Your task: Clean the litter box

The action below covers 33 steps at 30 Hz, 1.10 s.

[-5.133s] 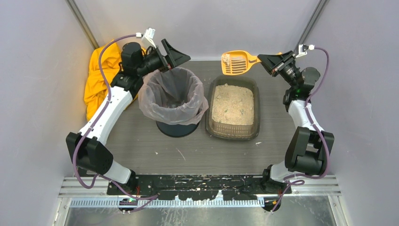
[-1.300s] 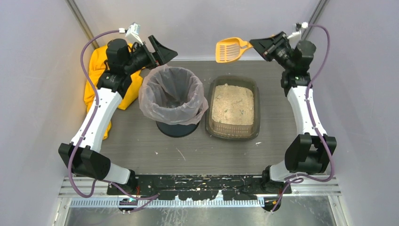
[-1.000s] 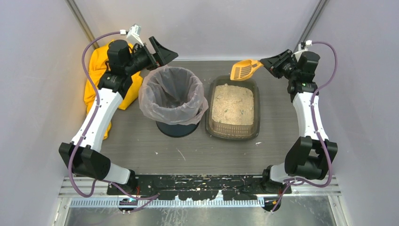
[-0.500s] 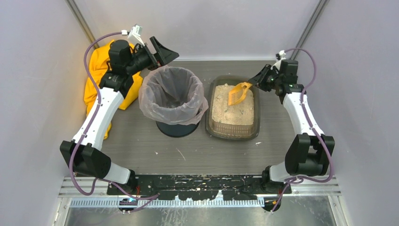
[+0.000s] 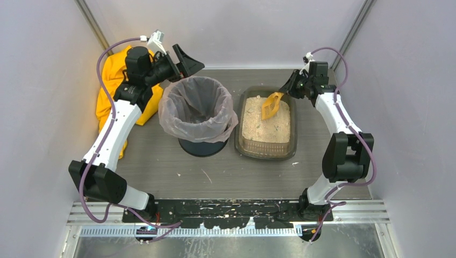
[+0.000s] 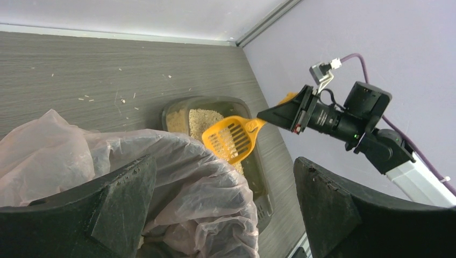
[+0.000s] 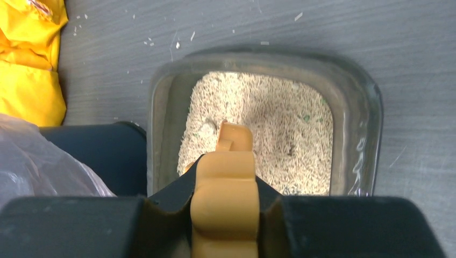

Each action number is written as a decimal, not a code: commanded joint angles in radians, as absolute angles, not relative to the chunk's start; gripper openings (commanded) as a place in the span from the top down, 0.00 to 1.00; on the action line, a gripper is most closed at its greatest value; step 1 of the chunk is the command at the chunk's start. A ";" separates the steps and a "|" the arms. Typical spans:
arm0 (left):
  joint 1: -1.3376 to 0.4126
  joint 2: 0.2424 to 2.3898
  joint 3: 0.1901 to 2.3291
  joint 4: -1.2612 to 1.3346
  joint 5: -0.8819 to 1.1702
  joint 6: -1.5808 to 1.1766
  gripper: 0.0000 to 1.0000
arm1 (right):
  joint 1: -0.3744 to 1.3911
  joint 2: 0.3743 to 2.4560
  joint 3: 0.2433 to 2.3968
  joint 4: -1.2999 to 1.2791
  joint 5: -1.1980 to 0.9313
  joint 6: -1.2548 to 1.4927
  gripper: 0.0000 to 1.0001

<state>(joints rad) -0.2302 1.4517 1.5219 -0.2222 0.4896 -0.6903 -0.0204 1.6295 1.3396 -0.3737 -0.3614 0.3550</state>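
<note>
The litter box (image 5: 240, 141), a dark translucent tray of beige litter (image 5: 267, 126), sits right of centre; it also shows in the right wrist view (image 7: 372, 118) and the left wrist view (image 6: 173, 105). My right gripper (image 5: 289, 88) is shut on the handle of the orange slotted scoop (image 5: 270, 105), whose blade tilts down above the litter at the box's far end. The scoop also shows in the left wrist view (image 6: 231, 140) and its handle in the right wrist view (image 7: 225, 199). My left gripper (image 5: 185, 60) is open and empty above the far left rim of the bin.
A round dark bin (image 5: 203, 146) with a clear bag liner (image 5: 197, 107) stands left of the litter box. A yellow cloth (image 5: 114, 80) lies at the back left. Stray litter grains dot the grey table (image 5: 215, 174).
My right gripper came down and leftward from the back right with the scoop, and its blade now hovers over the litter at the box's far end. The left arm has barely moved.
</note>
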 commanded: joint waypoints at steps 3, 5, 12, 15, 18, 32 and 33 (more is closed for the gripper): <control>-0.225 1.418 1.572 -0.222 0.479 -0.652 0.02 | 0.000 1.689 1.451 -0.319 -0.358 0.337 0.99; -0.226 1.415 1.571 -0.225 0.475 -0.649 0.02 | 0.000 1.711 1.459 -0.316 -0.361 0.335 0.99; -0.226 1.418 1.578 -0.232 0.469 -0.650 0.02 | 0.067 1.805 1.479 -0.312 -0.375 0.319 0.99; -0.226 1.422 1.581 -0.235 0.468 -0.650 0.02 | 0.093 1.841 1.501 -0.315 -0.379 0.316 0.99; -0.226 1.422 1.578 -0.236 0.468 -0.652 0.02 | 0.113 1.869 1.508 -0.313 -0.385 0.317 0.99; -0.226 1.412 1.564 -0.251 0.462 -0.634 0.02 | 0.069 1.818 1.305 -0.103 -0.487 0.425 0.99; -0.226 1.411 1.563 -0.252 0.461 -0.632 0.02 | 0.064 1.806 1.297 -0.109 -0.480 0.413 0.99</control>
<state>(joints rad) -0.2306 1.4517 1.5356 -0.2626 0.4633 -0.6636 0.0566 1.8648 1.3411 -0.1108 -0.4637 0.4221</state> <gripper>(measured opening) 0.977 0.259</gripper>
